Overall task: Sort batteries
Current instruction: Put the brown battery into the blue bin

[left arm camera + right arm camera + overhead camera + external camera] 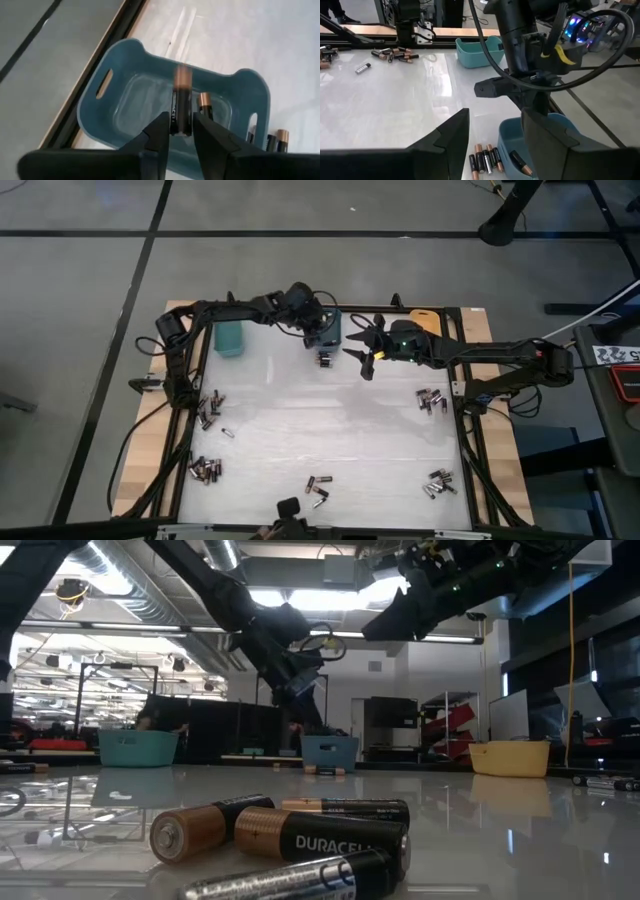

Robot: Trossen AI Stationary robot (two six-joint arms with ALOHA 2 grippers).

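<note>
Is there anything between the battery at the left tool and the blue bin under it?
Nothing visible does. The left tool hangs right over the blue bin with the battery between its fingers, copper end toward the bin. Below is open bin floor, with one battery already inside just beside the drop line.

Left arm reaches across the table's far side, its left gripper [181,134] pointing down, fingers seemingly parted slightly. Right arm extends inward, right gripper [362,352] hovering, fingers spread apart.
</note>
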